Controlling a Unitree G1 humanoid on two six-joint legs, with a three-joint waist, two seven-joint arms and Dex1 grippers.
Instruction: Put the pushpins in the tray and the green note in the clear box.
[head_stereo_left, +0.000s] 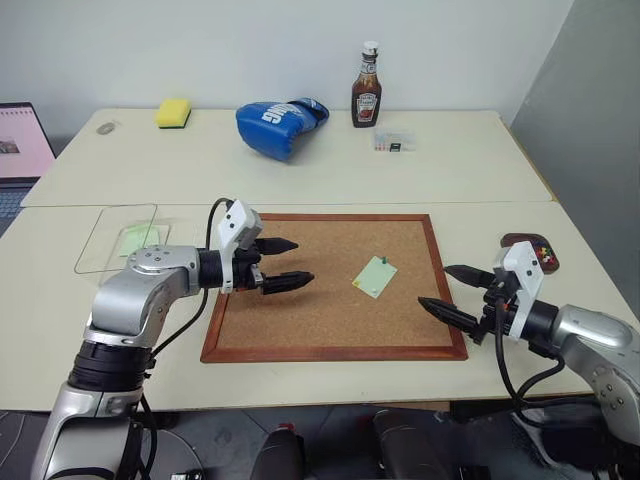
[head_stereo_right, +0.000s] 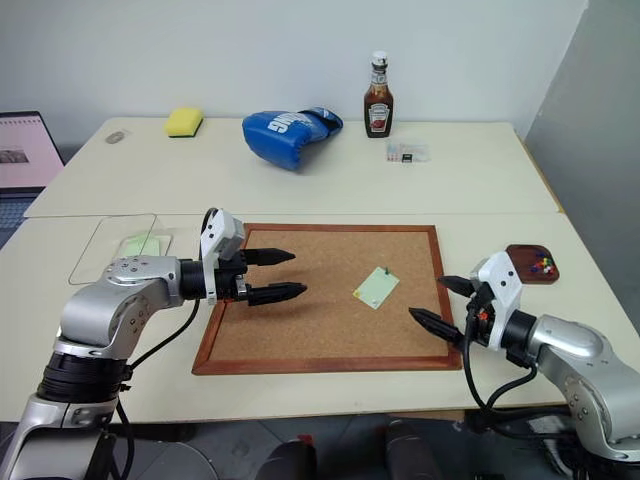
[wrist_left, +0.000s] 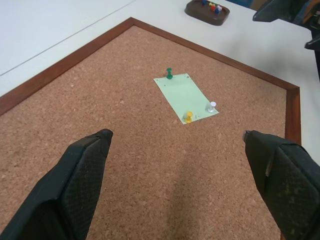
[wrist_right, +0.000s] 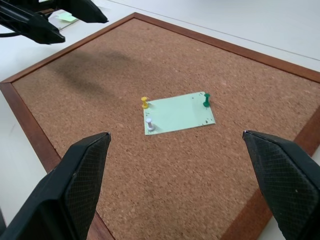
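Clear box (head_stereo_left: 112, 238): lying flat on the table at the far left, beside the corkboard's left edge; a pale green sheet is showing through it.
Left gripper (head_stereo_left: 283, 264): hovering over the left part of the corkboard, fingers spread wide, gripping nothing.
Corkboard (head_stereo_left: 300, 320): wood-framed, lying flat at the table's centre between the two arms.
Green note (head_stereo_left: 374, 276): lying on the corkboard right of centre, pinned in place and well apart from the clear box.
Pushpins (wrist_left: 169, 74): three standing in the green note, one green at one corner, one yellow (wrist_left: 188, 117) and one white (wrist_left: 212, 106) along the opposite edge.
Right gripper (head_stereo_left: 452, 290): hovering at the corkboard's right edge, fingers spread wide, gripping nothing.
Tray (head_stereo_left: 523, 241): sitting on the table right of the corkboard, behind the right gripper, holding several small coloured pins.
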